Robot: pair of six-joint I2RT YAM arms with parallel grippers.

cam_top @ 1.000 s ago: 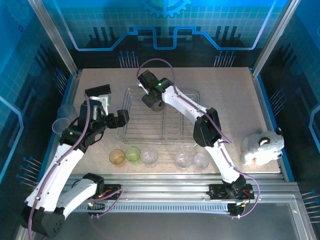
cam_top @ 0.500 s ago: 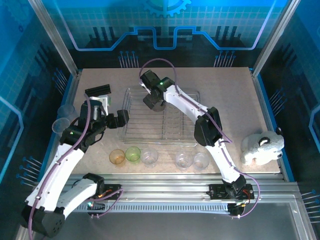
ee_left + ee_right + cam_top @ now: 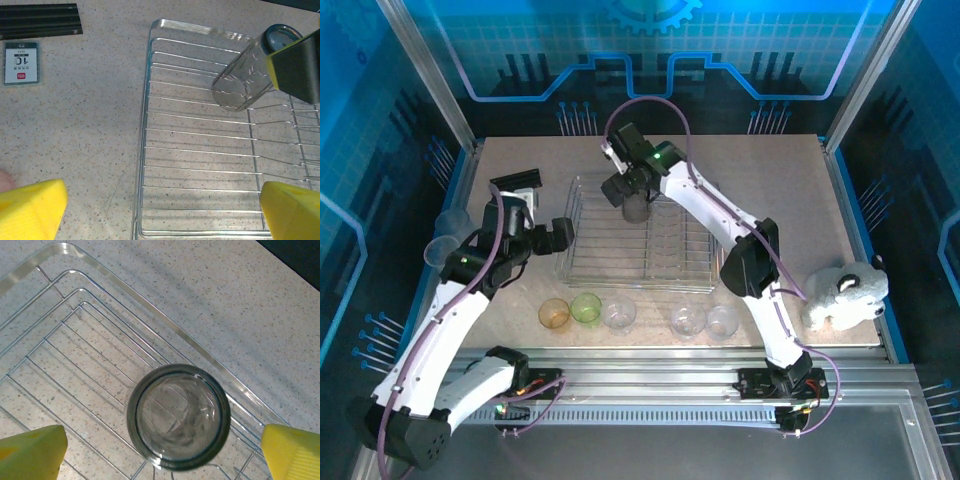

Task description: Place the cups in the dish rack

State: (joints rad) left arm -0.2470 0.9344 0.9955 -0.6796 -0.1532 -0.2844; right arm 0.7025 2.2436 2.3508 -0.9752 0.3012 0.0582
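Dish rack sits mid-table, both arms reach it.
Right gripper hangs straight above smoky grey cup, jaws spread wide and clear of its sides. We judge cup placed; it stands upright just inside rack's far rim.
Left gripper hovers at rack's left end, jaws wide, holding nothing, keeping out of the way.
On table before rack we see row awaiting loading: orange cup, green cup, three clear cups.

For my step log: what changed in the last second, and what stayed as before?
The right gripper let go of the smoky grey cup, jaws wide, and rose toward the far side; the cup now stands in the dish rack. The left gripper and five front cups stayed.
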